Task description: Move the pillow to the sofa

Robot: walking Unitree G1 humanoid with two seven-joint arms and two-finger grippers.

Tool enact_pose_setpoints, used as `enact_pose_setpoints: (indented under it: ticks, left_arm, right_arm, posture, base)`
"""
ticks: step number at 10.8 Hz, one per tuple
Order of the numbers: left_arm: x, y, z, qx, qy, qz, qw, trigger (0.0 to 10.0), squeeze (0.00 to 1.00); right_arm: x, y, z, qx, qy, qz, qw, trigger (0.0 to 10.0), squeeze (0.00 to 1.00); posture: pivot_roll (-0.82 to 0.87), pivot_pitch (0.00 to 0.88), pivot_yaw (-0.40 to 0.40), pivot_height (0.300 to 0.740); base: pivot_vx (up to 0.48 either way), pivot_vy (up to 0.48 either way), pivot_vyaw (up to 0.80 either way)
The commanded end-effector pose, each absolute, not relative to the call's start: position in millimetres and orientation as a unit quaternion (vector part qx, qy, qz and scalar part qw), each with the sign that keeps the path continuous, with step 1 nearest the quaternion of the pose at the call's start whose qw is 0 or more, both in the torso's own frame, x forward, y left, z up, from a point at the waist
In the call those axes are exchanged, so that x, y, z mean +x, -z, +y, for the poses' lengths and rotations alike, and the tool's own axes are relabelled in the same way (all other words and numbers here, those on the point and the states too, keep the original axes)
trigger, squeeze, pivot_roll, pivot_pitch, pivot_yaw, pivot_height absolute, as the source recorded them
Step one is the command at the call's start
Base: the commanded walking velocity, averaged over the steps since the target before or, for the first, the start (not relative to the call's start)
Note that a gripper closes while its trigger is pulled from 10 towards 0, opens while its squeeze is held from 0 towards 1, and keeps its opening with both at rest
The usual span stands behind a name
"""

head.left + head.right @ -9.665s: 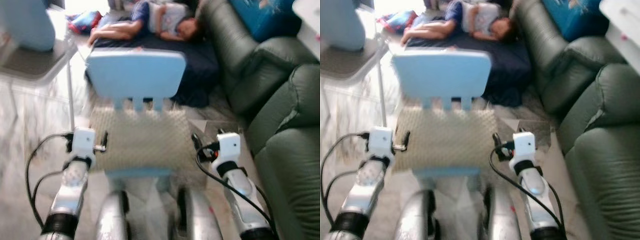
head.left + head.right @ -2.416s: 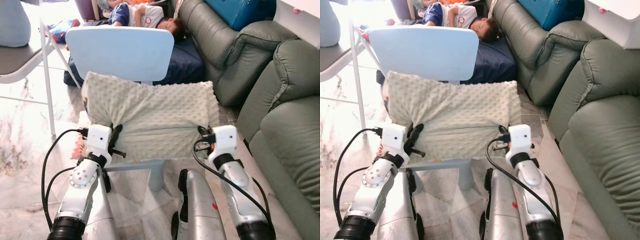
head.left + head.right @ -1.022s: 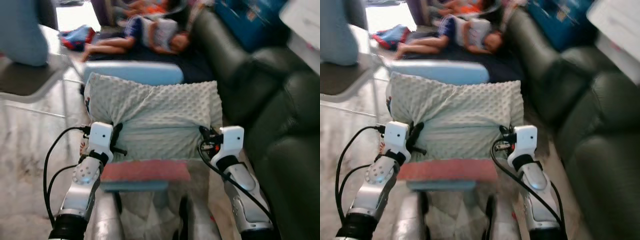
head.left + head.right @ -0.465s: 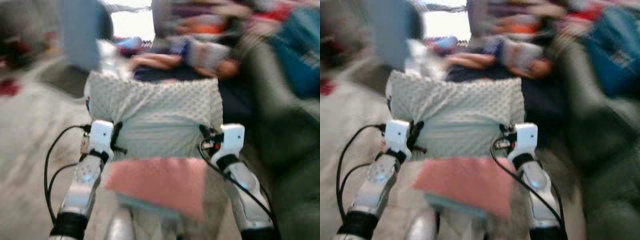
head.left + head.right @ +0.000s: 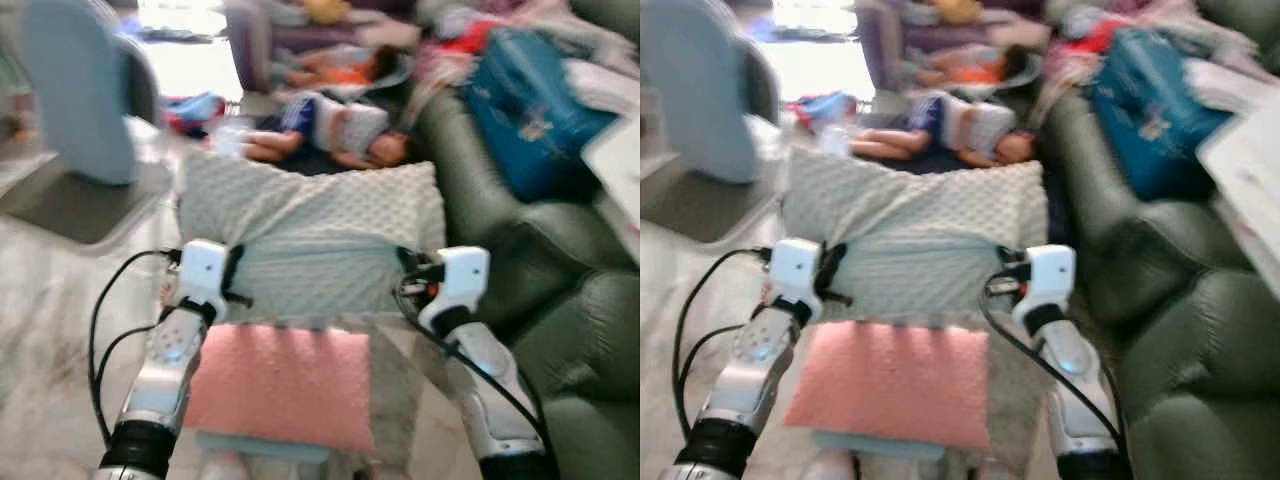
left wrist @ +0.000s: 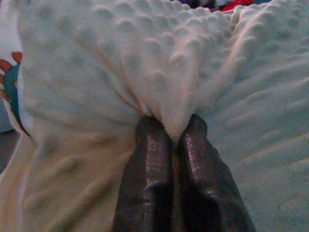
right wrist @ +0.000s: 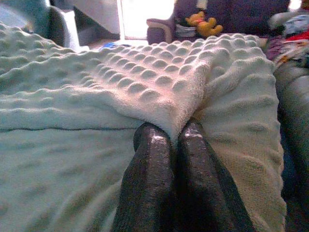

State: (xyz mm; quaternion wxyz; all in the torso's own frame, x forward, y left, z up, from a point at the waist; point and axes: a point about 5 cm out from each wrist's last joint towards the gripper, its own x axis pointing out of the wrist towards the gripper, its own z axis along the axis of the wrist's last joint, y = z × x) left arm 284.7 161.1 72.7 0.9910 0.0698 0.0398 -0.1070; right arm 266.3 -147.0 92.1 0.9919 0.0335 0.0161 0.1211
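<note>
The pillow [image 5: 310,240] is pale green with a bumpy nubbed cover, and I hold it up in the air in front of me. My left gripper [image 5: 232,282] is shut on its left edge, my right gripper [image 5: 405,268] on its right edge. In the left wrist view the black fingers [image 6: 149,179] pinch a fold of the pillow [image 6: 159,72]. The right wrist view shows the same, fingers [image 7: 154,179] closed on a fold of the pillow [image 7: 145,82]. The dark green sofa [image 5: 570,300] runs along my right side.
A pink cushion [image 5: 285,385] lies on the chair seat below the pillow. A person [image 5: 330,130] lies on a dark mat on the floor ahead. A blue bag [image 5: 530,110] rests on the sofa. A grey chair [image 5: 80,150] stands at the left.
The pillow has come up off the blue chair, held by both grippers, uncovering the pink cushion. The camera has tilted up, so the whole scene has shifted.
</note>
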Motion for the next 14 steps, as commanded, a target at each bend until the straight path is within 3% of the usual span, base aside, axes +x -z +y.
enact_pose_setpoints:
  ticks: [1,4,14]
  left_arm:
    - [282.9,-69.6,177.0,0.074,0.067,0.051,0.994,10.0,0.0]
    - [281.5,-67.0,178.5,0.064,0.069,0.066,0.993,10.0,0.0]
    - [281.0,-65.4,175.8,0.067,0.075,0.079,0.992,10.0,0.0]
  right_arm:
    - [265.0,-93.3,-171.4,0.027,-0.07,0.012,0.997,10.0,0.0]
    - [264.5,-90.7,-167.7,0.03,-0.073,0.018,0.997,10.0,0.0]
    - [264.3,-90.2,-170.7,0.032,-0.063,0.022,0.997,10.0,0.0]
  posture:
    - [-0.03,0.0,-0.039,0.74]
    - [-0.03,0.0,-0.037,0.74]
    - [-0.04,0.014,-0.026,0.74]
  base:
    - [0.0,0.0,0.0]
    - [-0.089,0.0,0.0]
    - [-0.352,0.0,0.0]
